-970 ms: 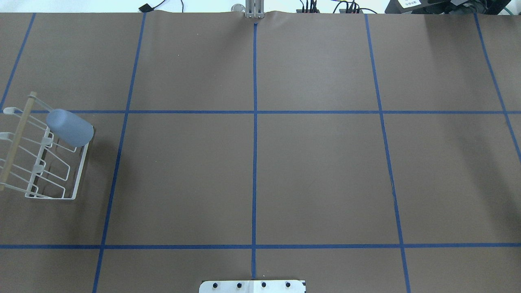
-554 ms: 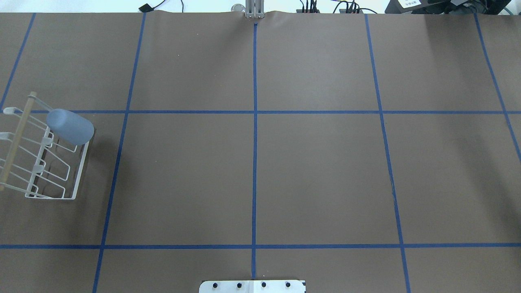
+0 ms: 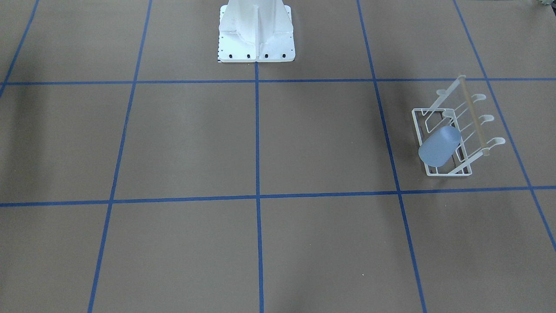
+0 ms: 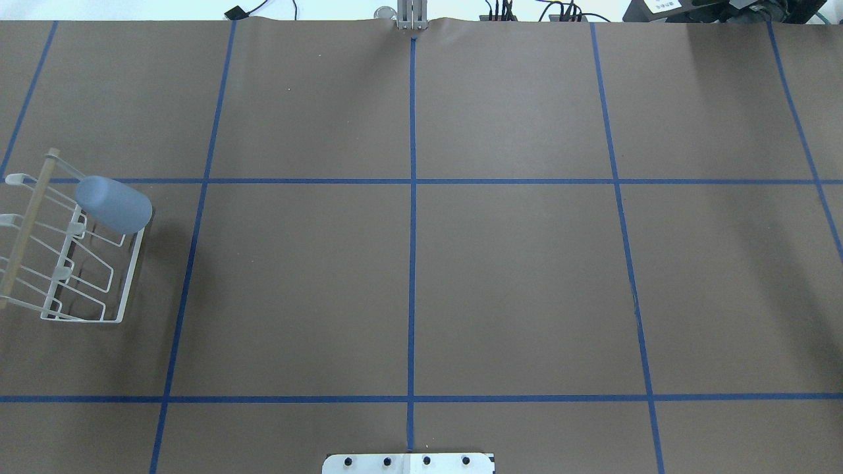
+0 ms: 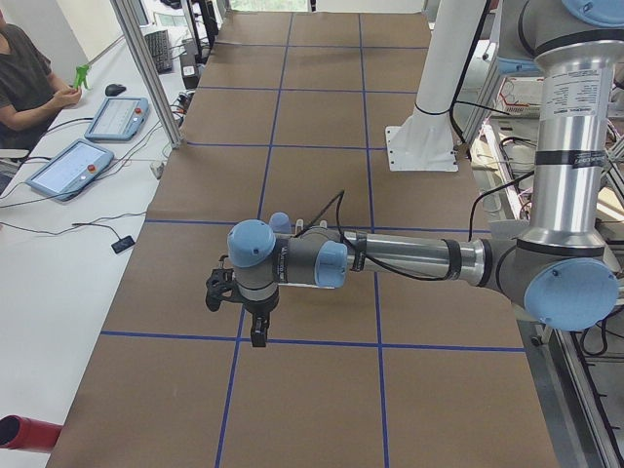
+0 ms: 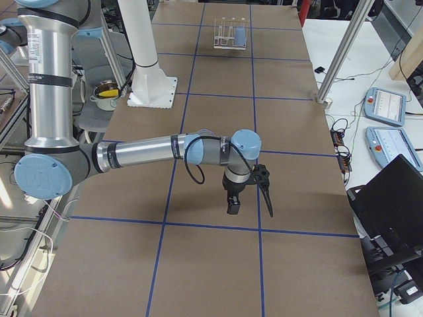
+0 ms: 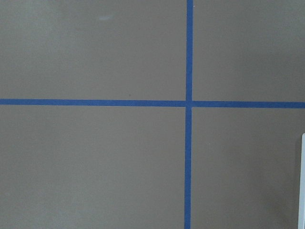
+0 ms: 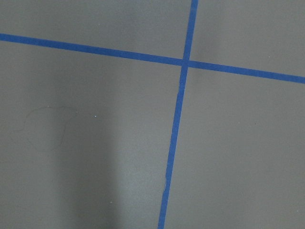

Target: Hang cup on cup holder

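Note:
The pale blue cup [image 4: 113, 205] sits upside down and tilted over a peg at the far end of the white wire cup holder [image 4: 28, 227], at the table's left edge. Both also show in the front-facing view, the cup [image 3: 439, 145] on the holder [image 3: 475, 117]. My left gripper [image 5: 239, 312] hangs over bare table nearer than the cup, holding nothing. My right gripper [image 6: 250, 195] hangs over the table's other end, far from the holder [image 6: 225, 30]. Both show only in the side views, so I cannot tell whether they are open or shut. The wrist views show brown paper and blue tape, and the left one also a white bar at its right edge.
The table is covered in brown paper with a grid of blue tape lines. The white robot pedestal [image 3: 256, 30] stands at the robot's side. An operator [image 5: 24, 68] sits beside tablets [image 5: 68, 166] off the far edge.
The cup looks to have shifted very slightly on its peg. Nothing else has visibly moved.

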`<state>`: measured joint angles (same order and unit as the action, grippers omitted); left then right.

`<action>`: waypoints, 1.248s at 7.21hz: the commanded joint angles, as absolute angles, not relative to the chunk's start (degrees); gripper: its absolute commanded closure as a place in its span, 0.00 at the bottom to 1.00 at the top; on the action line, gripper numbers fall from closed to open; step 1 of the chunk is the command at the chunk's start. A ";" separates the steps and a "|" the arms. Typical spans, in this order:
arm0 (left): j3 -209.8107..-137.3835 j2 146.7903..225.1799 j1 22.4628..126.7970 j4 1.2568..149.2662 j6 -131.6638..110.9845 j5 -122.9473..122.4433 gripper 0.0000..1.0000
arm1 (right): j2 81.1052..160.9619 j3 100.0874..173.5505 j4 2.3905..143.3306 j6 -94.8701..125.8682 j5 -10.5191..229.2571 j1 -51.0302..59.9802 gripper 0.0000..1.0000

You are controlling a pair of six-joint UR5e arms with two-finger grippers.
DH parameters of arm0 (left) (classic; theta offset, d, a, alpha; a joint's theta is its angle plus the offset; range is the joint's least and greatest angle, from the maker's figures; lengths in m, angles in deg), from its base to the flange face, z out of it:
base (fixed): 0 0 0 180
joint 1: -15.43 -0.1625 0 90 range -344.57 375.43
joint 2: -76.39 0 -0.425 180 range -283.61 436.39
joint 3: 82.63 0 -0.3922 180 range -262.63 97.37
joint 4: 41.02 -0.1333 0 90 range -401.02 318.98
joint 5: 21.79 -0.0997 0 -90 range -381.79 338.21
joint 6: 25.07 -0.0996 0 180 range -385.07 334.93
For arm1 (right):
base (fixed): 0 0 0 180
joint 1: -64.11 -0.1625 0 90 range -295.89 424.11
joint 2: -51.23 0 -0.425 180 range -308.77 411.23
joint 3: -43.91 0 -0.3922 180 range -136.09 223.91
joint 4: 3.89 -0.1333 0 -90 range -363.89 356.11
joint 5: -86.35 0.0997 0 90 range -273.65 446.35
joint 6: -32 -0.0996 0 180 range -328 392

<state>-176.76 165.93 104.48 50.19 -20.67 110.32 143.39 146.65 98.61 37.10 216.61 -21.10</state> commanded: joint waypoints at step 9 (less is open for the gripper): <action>-179.22 165.78 104.56 50.21 -20.68 113.91 0.02 | 137.89 146.74 109.85 46.06 217.65 -23.52 0.00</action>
<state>-179.13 165.80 104.55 50.24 -20.68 112.88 137.51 146.76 110.03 45.86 217.23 -23.51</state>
